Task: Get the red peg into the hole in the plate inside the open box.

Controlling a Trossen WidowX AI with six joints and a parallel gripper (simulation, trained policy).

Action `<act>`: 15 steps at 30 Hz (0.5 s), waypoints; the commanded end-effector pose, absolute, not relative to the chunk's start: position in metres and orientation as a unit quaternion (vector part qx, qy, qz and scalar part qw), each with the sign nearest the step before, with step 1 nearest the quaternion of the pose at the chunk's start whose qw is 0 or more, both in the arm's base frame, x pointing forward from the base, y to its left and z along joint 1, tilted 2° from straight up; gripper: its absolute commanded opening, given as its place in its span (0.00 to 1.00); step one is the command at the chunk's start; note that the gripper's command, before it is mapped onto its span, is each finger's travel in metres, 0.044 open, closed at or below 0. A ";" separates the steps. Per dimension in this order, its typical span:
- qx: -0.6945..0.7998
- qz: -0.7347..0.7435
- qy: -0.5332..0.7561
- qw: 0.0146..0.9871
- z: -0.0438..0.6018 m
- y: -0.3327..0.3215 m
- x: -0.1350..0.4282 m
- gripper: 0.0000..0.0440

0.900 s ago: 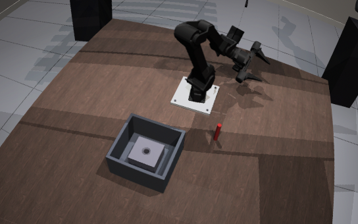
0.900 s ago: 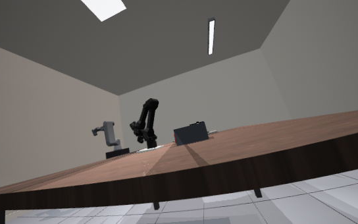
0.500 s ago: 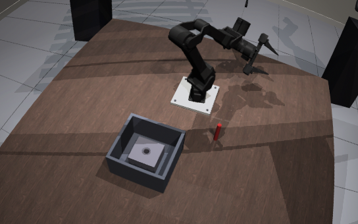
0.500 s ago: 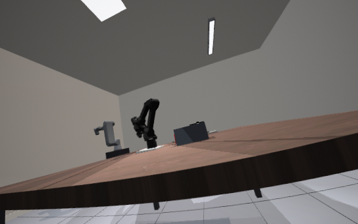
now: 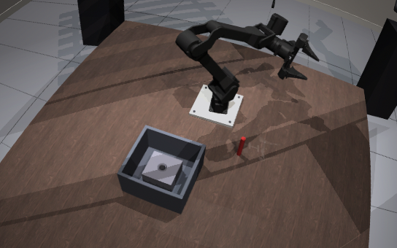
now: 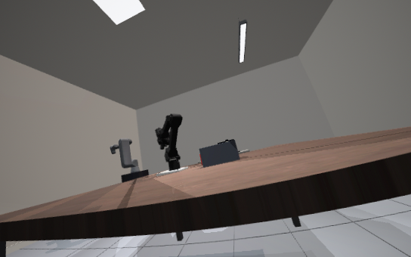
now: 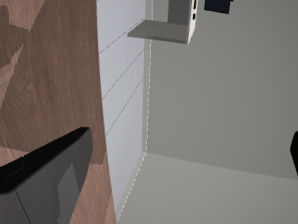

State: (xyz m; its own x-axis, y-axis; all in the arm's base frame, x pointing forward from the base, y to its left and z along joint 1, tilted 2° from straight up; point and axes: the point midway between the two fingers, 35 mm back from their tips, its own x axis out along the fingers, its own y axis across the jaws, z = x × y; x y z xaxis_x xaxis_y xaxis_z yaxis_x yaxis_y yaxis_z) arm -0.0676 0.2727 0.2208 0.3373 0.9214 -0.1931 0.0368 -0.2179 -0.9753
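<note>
The red peg (image 5: 241,146) stands upright on the wooden table, to the right of the box; in the exterior view only a red sliver (image 6: 201,159) shows beside the box. The open dark grey box (image 5: 149,193) (image 6: 219,154) sits on the table. The light grey plate (image 5: 169,175) lies at its bottom, and its round hole (image 5: 162,167) is empty. My gripper (image 5: 312,69) (image 7: 198,140) is open and empty, raised above the table's far right part, well away from the peg and the box. Neither peg nor box shows in the wrist view.
The arm's white base plate (image 5: 201,106) lies on the table (image 5: 87,153) behind the box and peg. A black pedestal (image 5: 387,76) with a grey arm stands beyond the right edge. Another black pedestal (image 5: 102,22) stands at the back left.
</note>
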 end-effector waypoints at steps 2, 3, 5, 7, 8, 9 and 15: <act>-0.626 0.458 -0.318 0.545 0.219 0.276 -0.048 1.00; -0.623 0.462 -0.303 0.554 0.218 0.276 -0.043 1.00; -0.616 0.468 -0.274 0.572 0.214 0.276 -0.032 1.00; -0.608 0.472 -0.244 0.590 0.211 0.276 -0.022 1.00; -0.604 0.474 -0.229 0.599 0.210 0.275 -0.017 1.00; -0.599 0.475 -0.214 0.607 0.208 0.275 -0.012 1.00; -0.570 0.477 -0.124 0.658 0.199 0.269 0.017 1.00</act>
